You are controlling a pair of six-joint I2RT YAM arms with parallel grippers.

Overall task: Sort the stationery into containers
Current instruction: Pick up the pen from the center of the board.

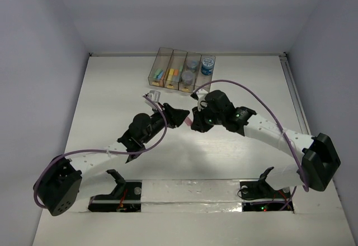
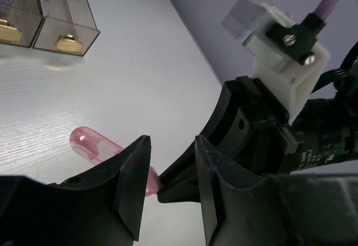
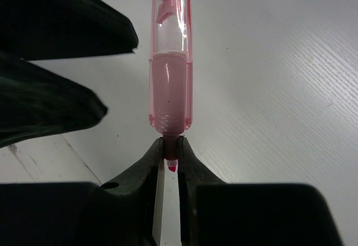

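1. Counting the stored stock first: four containers (image 1: 163,56) stand in a row at the far middle of the tabletop (image 1: 112,106). The left two hold pastel sticks (image 1: 159,74) and the right two hold clear and blue rolls (image 1: 208,64).
2. Outstanding item: one pink marker (image 3: 170,72). It is outside the containers, held over the middle of the tabletop between the two claws and well short of the row.
3. Right claw (image 3: 169,156): clamped on the marker's narrow end. The clear-capped body sticks out past its fingertips.
4. Left claw (image 2: 172,145): jaws apart with nothing gripped. Its fingers lie just beside the marker's body, and in the right wrist view we see no contact.
5. Small clear object (image 1: 152,96): fixed to the left claw, on the side facing the row. It is too small for us to name.
6. Progress, in our judgement: the sorting is nearly finished, as we find no other loose stationery in view. What is left is to carry the pink marker to the row, most likely to one of the two stick containers.
7. Surface: white with a fine wood-like grain, smooth enough to give soft reflections. A white strip (image 1: 190,190) runs along the near edge between the arm bases.
8. Room: plain pale lilac-grey walls (image 1: 33,61) close in at the left, back and right. A purple cable (image 1: 263,103) loops from each arm.
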